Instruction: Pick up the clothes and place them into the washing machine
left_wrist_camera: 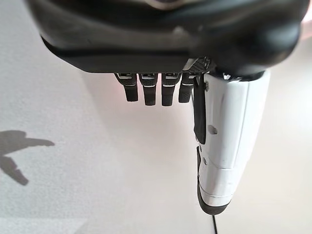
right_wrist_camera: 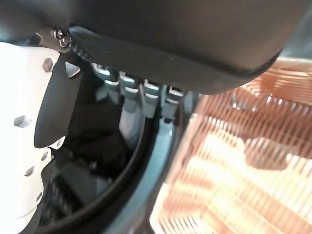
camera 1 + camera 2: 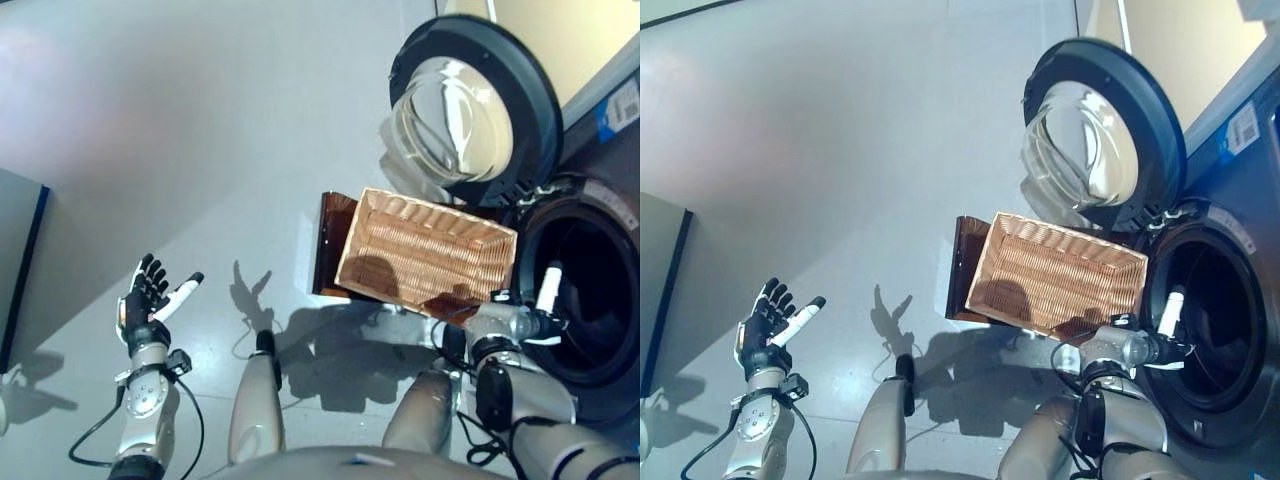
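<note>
Right hand (image 3: pixel 520 322), fingers straight, at the dark round washing machine drum (image 3: pixel 590 290) beside the woven wicker basket (image 3: pixel 425 250); left hand (image 3: pixel 145 295) spread apart.

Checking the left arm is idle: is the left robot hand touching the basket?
Apart. The left eye view shows the left robot hand open over bare floor, far from the basket.

One washer (image 3: pixel 600 290) stands with its one round door (image 3: pixel 475 110) swung open. One wicker basket (image 3: pixel 425 250) sits on one brown stand (image 3: pixel 335 245). Two hands show: the left hand (image 3: pixel 145 295) and the right hand (image 3: pixel 535 318).
</note>
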Controlling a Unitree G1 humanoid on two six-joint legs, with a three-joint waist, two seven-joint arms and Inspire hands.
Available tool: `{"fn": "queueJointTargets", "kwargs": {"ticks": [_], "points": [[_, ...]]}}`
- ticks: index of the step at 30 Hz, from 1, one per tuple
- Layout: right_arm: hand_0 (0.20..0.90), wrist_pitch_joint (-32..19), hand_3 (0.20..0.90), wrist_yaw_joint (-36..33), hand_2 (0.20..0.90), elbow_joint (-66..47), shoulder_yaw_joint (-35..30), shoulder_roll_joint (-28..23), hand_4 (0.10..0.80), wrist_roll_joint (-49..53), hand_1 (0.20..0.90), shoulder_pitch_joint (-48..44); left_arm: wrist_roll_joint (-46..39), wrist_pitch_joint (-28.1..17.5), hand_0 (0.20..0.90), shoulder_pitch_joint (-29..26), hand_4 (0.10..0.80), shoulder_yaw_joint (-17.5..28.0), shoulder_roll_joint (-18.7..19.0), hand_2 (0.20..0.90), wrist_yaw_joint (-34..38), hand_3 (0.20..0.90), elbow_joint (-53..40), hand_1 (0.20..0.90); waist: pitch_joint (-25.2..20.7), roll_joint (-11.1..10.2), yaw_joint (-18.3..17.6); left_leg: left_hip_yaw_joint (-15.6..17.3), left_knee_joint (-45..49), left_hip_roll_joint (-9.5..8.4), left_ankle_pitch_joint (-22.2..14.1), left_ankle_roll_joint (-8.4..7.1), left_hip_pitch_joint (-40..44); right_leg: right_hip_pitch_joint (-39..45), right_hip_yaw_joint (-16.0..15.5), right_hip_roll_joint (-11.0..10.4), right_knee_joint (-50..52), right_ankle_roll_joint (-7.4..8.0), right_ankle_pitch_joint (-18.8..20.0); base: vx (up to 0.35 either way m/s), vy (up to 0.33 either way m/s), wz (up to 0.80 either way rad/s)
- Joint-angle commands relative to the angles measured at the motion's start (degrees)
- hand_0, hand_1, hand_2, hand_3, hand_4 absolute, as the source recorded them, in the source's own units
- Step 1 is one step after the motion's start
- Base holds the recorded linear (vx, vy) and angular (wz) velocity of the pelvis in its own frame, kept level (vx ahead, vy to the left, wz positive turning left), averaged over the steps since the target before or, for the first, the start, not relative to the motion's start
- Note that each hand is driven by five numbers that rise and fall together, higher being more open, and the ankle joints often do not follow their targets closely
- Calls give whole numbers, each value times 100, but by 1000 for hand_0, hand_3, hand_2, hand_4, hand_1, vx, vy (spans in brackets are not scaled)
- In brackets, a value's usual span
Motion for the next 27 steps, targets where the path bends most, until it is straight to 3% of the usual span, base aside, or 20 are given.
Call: {"fn": "queueJointTargets", "kwargs": {"ticks": [1,14,27], "points": [[900,-169,900,122,900,-510,277,-111,800,-507,900,274,90,-572,900,18,800,546,398,900,175,900,-232,900,-256,-222,110,-223,-772,115,950,-227,-27,654,-133,-231,-109,67,-103,40,-40,1],[900,443,900,1,900,-777,1371,265,800,-2330,900,1066,304,-611,900,-32,800,457,315,900,240,900,113,900,-483,-424,121,-136,-1510,263,1192,-219,861,1429,-525,-87,-568,67,46,72,-30,2],[900,933,900,850,900,-1257,1828,66,800,-3309,900,2079,516,-458,900,-132,800,358,213,900,53,900,647,900,-872,-607,-39,28,-2211,490,1359,-116,1810,2066,-811,96,-797,67,154,86,-17,-3]]}}
